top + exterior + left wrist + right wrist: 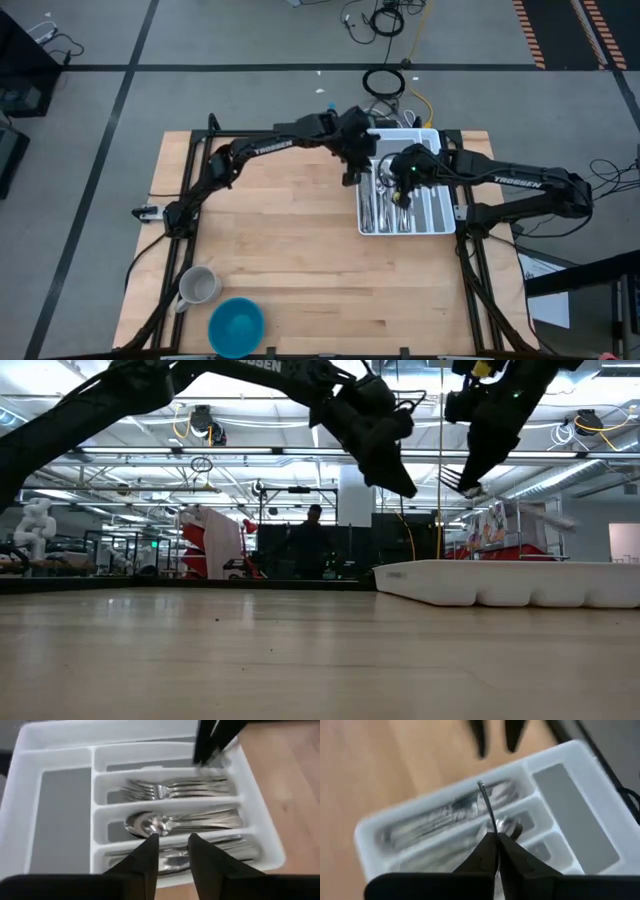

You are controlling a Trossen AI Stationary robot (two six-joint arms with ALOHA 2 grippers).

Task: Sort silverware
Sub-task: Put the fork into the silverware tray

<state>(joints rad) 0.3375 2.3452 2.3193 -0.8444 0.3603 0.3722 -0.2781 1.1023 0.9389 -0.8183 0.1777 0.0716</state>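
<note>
The white organiser tray (442, 218) stands at the table's far right, with forks (170, 789), spoons (165, 822) and knives (230, 847) lying in separate compartments. My right gripper (470, 488) hangs above the tray, shut on a fork (452, 480). My left gripper (172, 852) is open with nothing between its fingers. It hovers over the tray's left rim and shows in the low view as left gripper (405, 482), beside the right one. My right gripper pinches the fork between its two shut fingers, which slant down from the table's right side. A slim stretch of metal (489, 812) juts past the fingertips, and the tines (450, 480) show beside them. The fork is lifted clear above the tray.
A grey mug (197, 287) and a blue bowl (236, 326) stand at the table's near left corner. Bare wood lies between them and the tray. Cables (385, 85) lie on the floor beyond the far edge.
</note>
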